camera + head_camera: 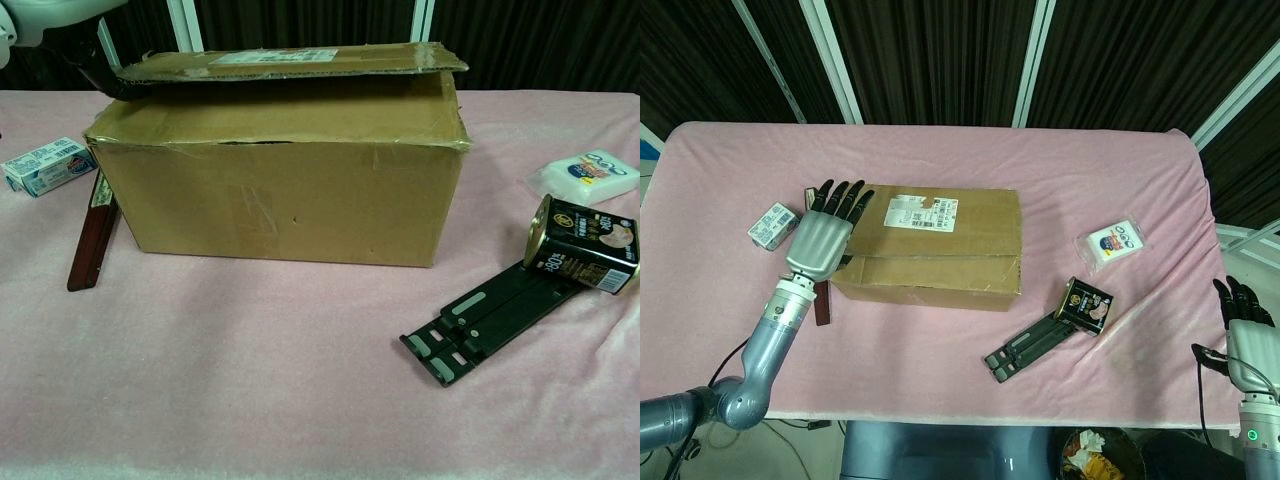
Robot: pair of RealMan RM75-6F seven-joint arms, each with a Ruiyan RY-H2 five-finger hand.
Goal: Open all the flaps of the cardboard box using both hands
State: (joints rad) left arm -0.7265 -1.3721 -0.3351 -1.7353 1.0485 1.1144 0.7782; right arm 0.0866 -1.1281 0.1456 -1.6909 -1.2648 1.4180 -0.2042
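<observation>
Head view showed the left hand [822,238], fingers spread and holding nothing, over the left end of the cardboard box [930,250], which sat mid-table; the top flap [290,62] was slightly lifted. The flap looked light, stiff and creased, best hooked under its free edge; the right hand [1250,335] waited far right of the box, apparently empty, though its closure was unclear.

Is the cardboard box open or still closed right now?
Mostly closed: the cardboard box has its top flap lifted slightly, a dark gap showing beneath it.
</observation>
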